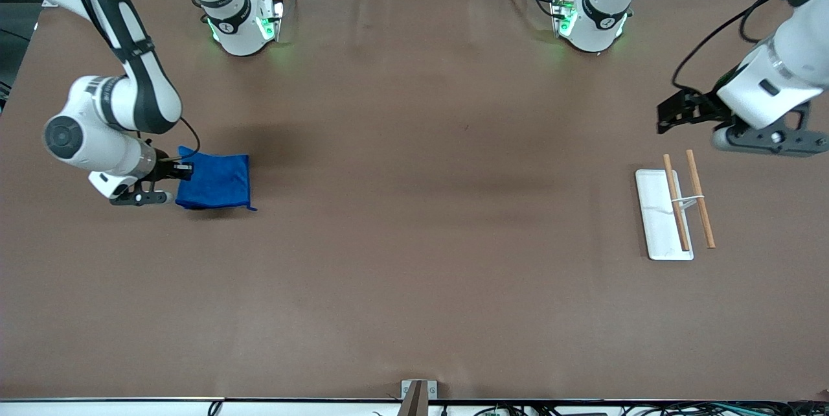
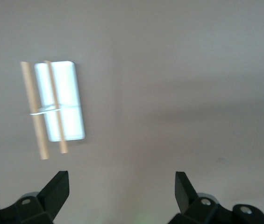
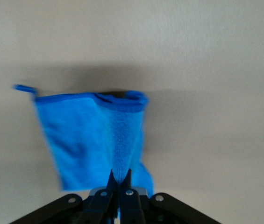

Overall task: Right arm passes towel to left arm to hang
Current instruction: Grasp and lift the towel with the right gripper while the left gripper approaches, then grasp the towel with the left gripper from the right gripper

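I see the right pincer (image 1: 183, 170) clenched on one edge of the towel (image 1: 215, 181), near the table edge at the right arm's end. In the right wrist view the fingers (image 3: 104, 186) pinch a fold of the blue cloth (image 3: 92, 135), and the rest hangs spread out from them, with the small loop (image 3: 24, 88) at one corner. I cannot tell if the lowest edge of the towel touches the table (image 1: 414, 241) or hangs just above it. The left pincer (image 1: 673, 111) is released, its fingers (image 2: 57, 189) wide apart with nothing between them, and it hovers over the table at the left arm's end. Near it on the table is a white tray (image 1: 654, 208) that carries a rack with two wooden rods (image 1: 701, 207), joined by a thin white crosspiece. The towel and the rack are well apart, at the two ends of the table.
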